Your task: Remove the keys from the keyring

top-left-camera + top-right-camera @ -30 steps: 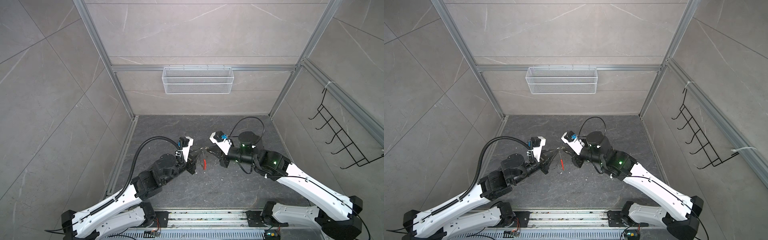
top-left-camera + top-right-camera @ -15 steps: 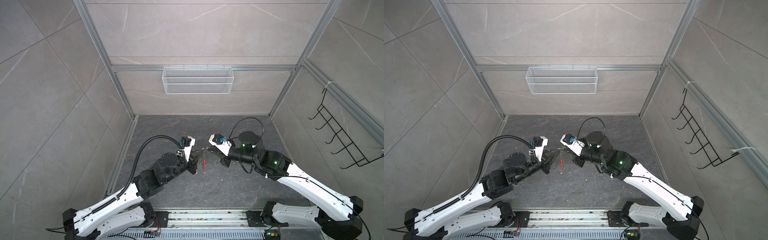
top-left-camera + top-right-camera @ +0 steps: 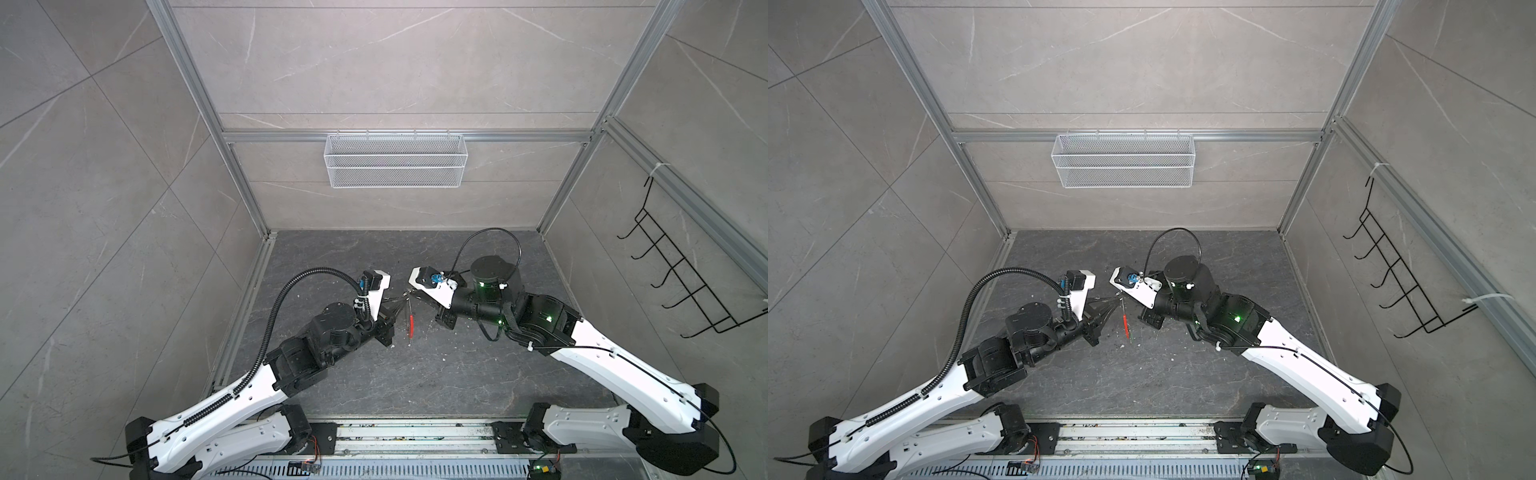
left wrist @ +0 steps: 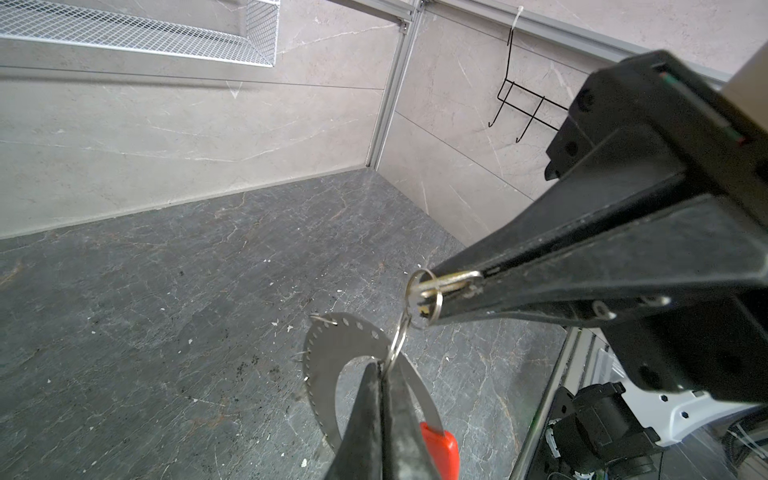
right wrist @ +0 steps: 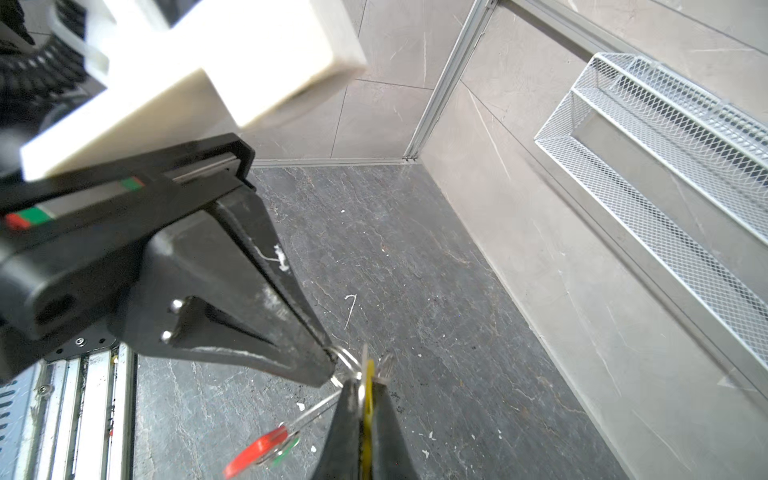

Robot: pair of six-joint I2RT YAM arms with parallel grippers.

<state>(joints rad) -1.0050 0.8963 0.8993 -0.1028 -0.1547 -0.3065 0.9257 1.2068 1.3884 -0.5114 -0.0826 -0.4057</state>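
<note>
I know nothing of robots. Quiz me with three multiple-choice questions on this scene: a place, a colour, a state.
1. Where is the white wire basket? A on the floor; B on the back wall; C held by an arm.
2. What colour is the head of the key pinched by the right fingers? A blue; B yellow; C black.
3. How is the keyring? A lying untouched on the floor; B on wall hooks; C hanging between the two arms.
Answers: 1 B, it is mounted there, above the floor. 2 B, yellow shows between the shut fingers. 3 C, it dangles from the shut left fingers.
</note>
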